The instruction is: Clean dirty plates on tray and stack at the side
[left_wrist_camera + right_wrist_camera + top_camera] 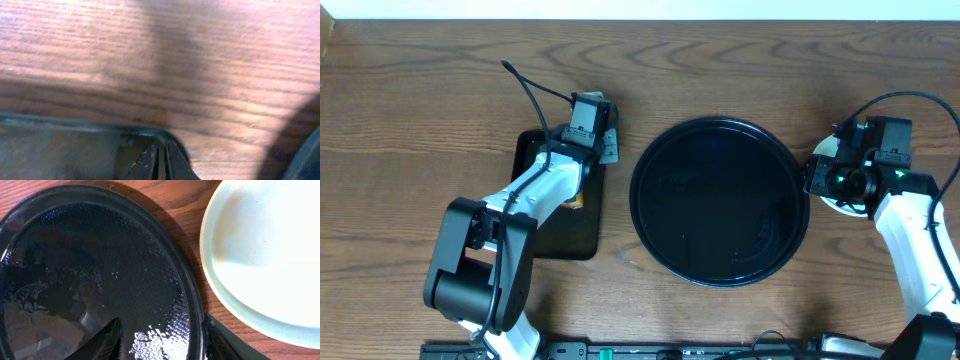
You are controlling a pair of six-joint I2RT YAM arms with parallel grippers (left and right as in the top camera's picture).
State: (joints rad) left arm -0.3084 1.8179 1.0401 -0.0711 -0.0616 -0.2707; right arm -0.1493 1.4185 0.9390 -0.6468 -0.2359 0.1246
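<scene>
Desk [420, 80]: dark wood. Item one: the tray [720, 200], round, glossy black, at the middle. Item two: a pale mint-white plate [270, 255], on the desk just right of the tray, not touching it; I cannot tell whether others lie beneath. Right gripper [165, 346]: jaws wide, holding nothing, straddling the tray's right rim beside the plate. Left gripper [161, 156]: I read the jaws as drawn to a thin slit, nothing between them, at the far right corner of a rectangular black tray [560, 230].
</scene>
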